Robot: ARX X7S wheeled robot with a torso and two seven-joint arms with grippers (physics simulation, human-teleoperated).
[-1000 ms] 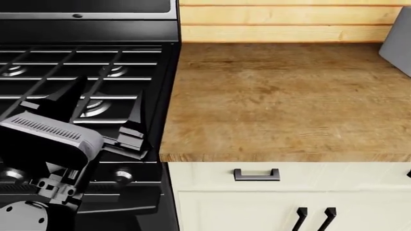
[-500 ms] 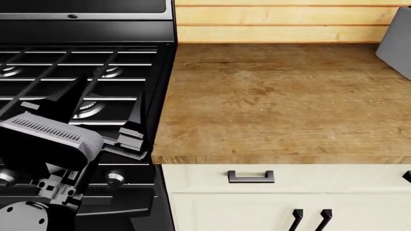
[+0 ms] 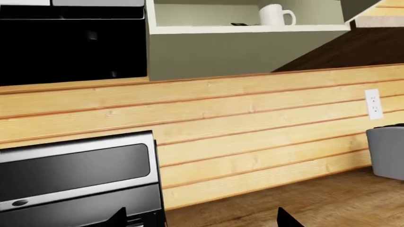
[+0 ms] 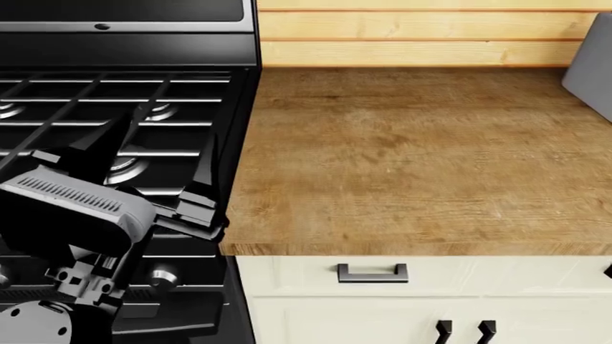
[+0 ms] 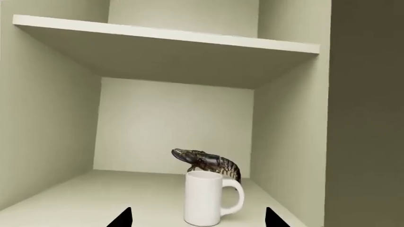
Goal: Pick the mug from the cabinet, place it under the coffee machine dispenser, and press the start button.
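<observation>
The white mug (image 5: pixel 205 198) stands upright on the lower shelf of the open cabinet (image 5: pixel 57 198), handle to one side. My right gripper (image 5: pixel 198 220) is open, its two dark fingertips (image 5: pixel 123 219) spread wide just in front of the mug, not touching it. The mug also shows in the left wrist view (image 3: pixel 273 14), high in the cabinet. My left gripper (image 4: pixel 158 168) is open and empty above the stove, as the left wrist view (image 3: pixel 202 221) also shows. The coffee machine dispenser is out of view. The right gripper is outside the head view.
A dark lobster-like figure (image 5: pixel 208 161) lies behind the mug. A black gas stove (image 4: pixel 115 93) adjoins the wooden counter (image 4: pixel 411 158). A grey boxy object (image 4: pixel 595 64) is cut off at the counter's far right. White drawers with dark handles (image 4: pixel 371 272) sit below.
The head view has shifted: stove and counter sit slightly further left and lower in the picture than before. The left arm holds the same place in the view.
</observation>
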